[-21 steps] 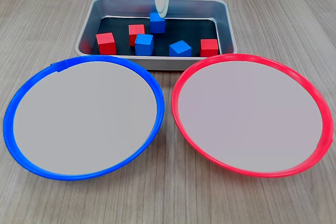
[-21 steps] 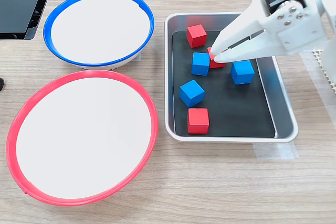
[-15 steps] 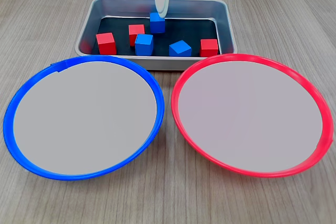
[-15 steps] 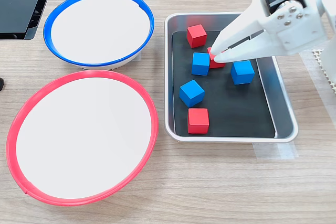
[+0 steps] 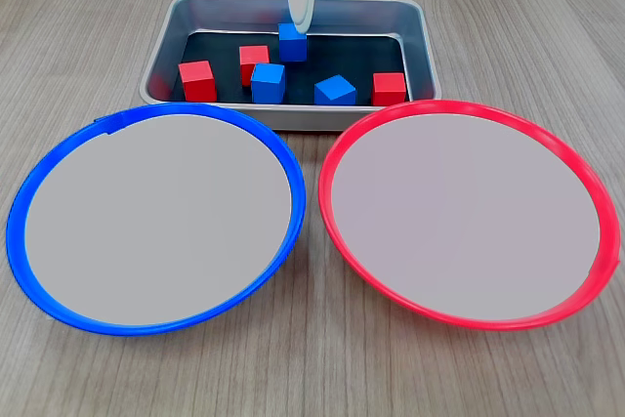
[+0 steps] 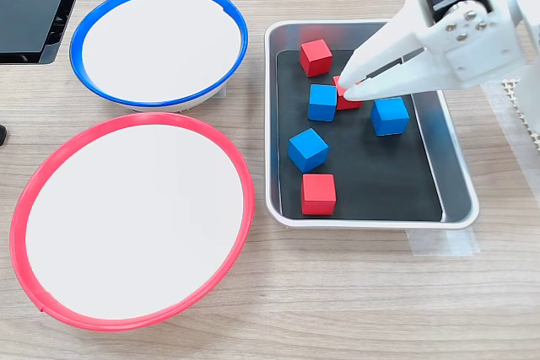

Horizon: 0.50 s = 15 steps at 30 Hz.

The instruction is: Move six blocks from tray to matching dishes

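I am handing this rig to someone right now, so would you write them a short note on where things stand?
Claw: raised above the tray, tips in the air toward the back; it grips nothing.
Blocks: all six in the tray. The three red and three blue lie free.
Dishes: blue-rimmed and red-rimmed hold nothing.
Done: no block moved.
Left: three reds to the red dish, three blues to the blue.
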{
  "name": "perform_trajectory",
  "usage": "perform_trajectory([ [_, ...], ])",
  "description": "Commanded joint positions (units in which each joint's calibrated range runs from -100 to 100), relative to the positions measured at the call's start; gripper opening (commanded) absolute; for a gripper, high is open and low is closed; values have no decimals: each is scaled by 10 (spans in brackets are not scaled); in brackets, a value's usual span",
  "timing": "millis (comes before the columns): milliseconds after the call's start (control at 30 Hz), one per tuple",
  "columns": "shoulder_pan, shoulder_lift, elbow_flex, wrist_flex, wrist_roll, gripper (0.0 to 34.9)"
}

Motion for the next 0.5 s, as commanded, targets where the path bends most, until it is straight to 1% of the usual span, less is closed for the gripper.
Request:
perform_trajectory([
  [0,6,-3,0,1,-1,4],
  [300,6,14,-4,0,-2,3],
  [333,2,56,-23,0,-16,3],
  [367,-15,110,-48,-15,-26,3],
  [433,-36,223,-134,-7,-41,3],
  [467,-45,288,-181,-1,-43,8],
])
